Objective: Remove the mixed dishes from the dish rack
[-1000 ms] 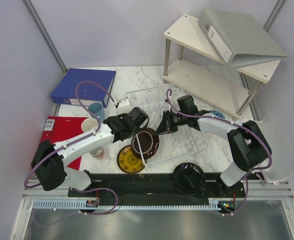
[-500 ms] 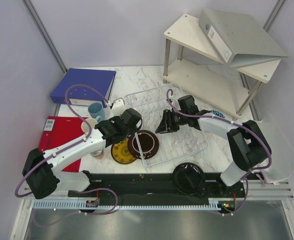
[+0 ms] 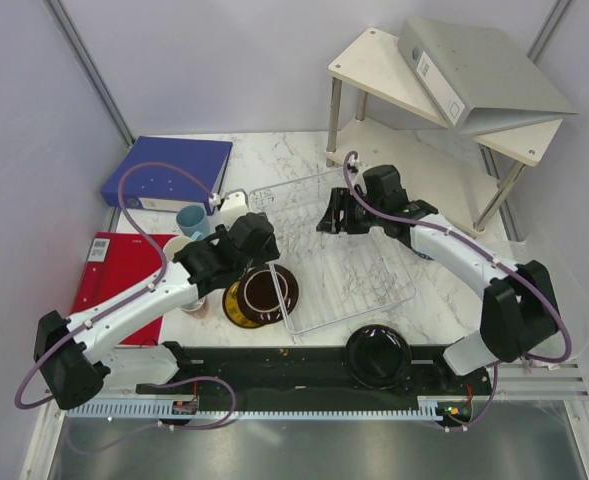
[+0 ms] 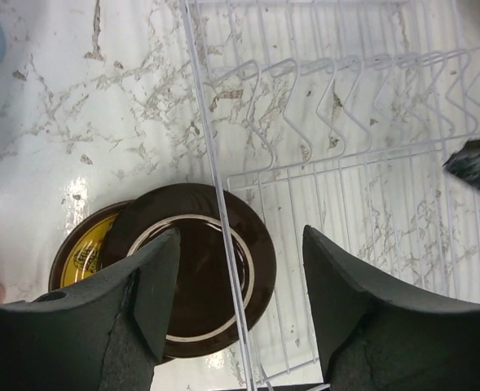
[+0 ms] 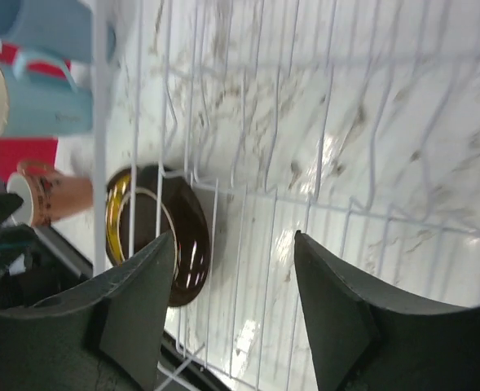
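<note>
Dark plate (image 4: 192, 287) now free beneath left pincer (image 4: 240, 238)

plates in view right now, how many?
3. A dark plate overlaps a yellow plate at the dish rack's left edge. A black plate lies at the near edge. Others may be hidden.

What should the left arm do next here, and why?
Probably lift the left gripper straight up and clear. Its jaws stand open over the dark plate, which lies flat on the yellow plate at the dish rack edge, and no dish shows in the rack's visible part.
</note>
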